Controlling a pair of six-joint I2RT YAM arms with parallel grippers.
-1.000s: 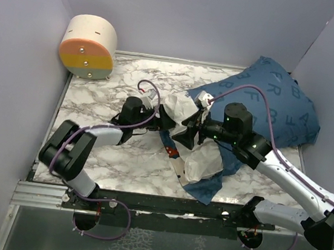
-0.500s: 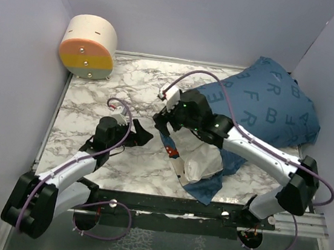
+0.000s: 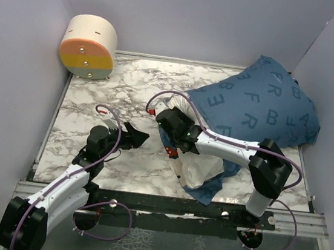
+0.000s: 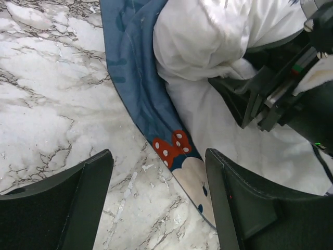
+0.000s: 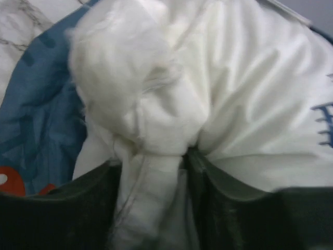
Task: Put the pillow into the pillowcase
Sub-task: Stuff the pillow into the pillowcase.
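The right gripper point(image 5: 153, 172) holds a bunched fold of the pillow point(image 3: 201, 166); the white fabric fills the gap between its fingers and touches both. The left gripper point(image 3: 135, 134) stands wide and empty well above the table point(image 3: 98, 92), just left of the pillowcase point(image 3: 261, 106) and apart from it.

Most of the pillow sits inside the pillowcase, whose plump blue bulk lies at the far right against the side wall. The bare white end sticks out of the mouth toward the near middle of the table, with the blue hem lying flat around and under it.

The table has a white marble pattern with grey veins. Pale lilac walls point(image 3: 198, 19) close it in on the left, right and far sides. A cream drum point(image 3: 88, 47) lies on its side in the far left corner, its round face banded orange, yellow and pale green. A black rail point(image 3: 163, 207) runs along the near edge.

Only the top view shows the dark letters on the pillowcase. The left wrist view best shows a red bow with white dots point(image 4: 173, 148) on the hem. Only the right wrist view shows blue printing point(image 5: 323, 125) at the pillow's right edge, too blurred to read.
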